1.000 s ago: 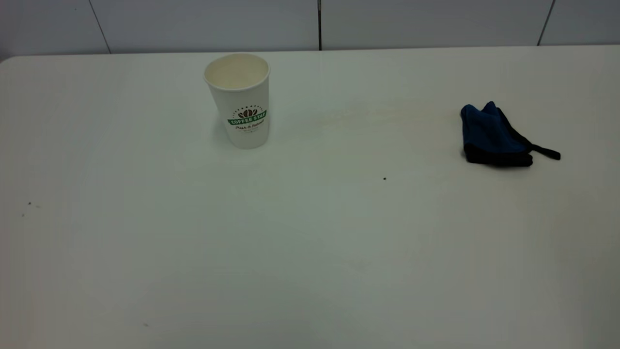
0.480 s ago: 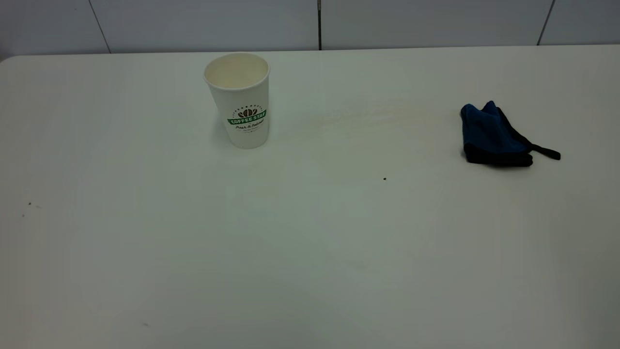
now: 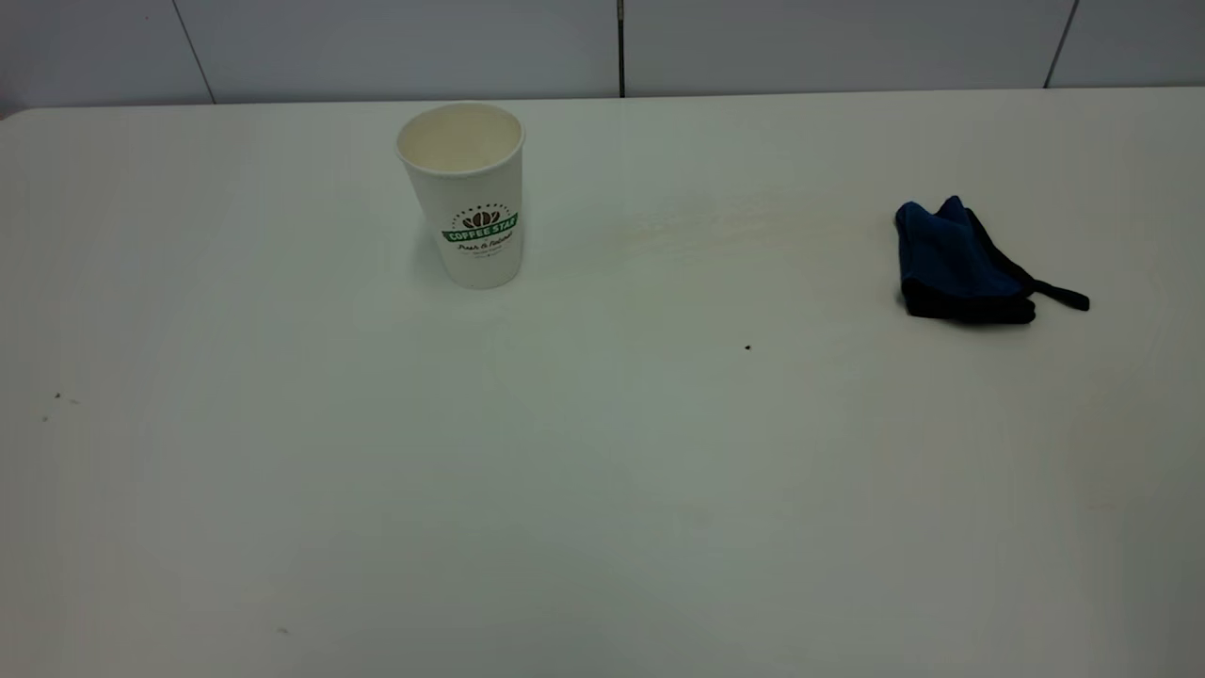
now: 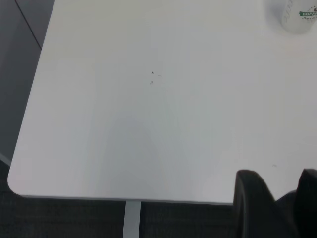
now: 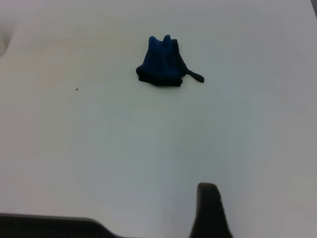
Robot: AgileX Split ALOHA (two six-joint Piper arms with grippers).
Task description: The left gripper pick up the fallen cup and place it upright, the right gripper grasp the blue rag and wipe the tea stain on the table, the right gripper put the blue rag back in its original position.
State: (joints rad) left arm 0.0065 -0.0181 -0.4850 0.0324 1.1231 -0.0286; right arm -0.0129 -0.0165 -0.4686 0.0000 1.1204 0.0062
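**With all three steps apparently closed, you have only a check left**

Since the cup (image 3: pixel 463 193) stands upright toward the far left of the bench (image 3: pixel 602 490) and the blue rag (image 3: pixel 955 266) lies by itself at the far right, you can read the task as finished or at its very end. No brown blotch shows between them; only a faint pale smear (image 3: pixel 715 226) sits where the tea stain would have been, plus a tiny black speck (image 3: pixel 747 347) nearer you.

Left tool (image 4: pixel 275 208): pulled back over the near edge of the bench, well apart from the cup, two dark fingers with a gap between them and nothing held (modestly parted, by my reading). Right tool (image 5: pixel 210 210): also back at the near edge, well apart from the rag, only one finger in its wrist view, so you cannot tell its opening.

Next move, if any: park both arms and confirm the smear is dry.

Cup: white textured paper, green banner logo facing you, cream inside, looks empty. Rag: bunched, royal blue, black edging, thin strap tail trailing to the right.
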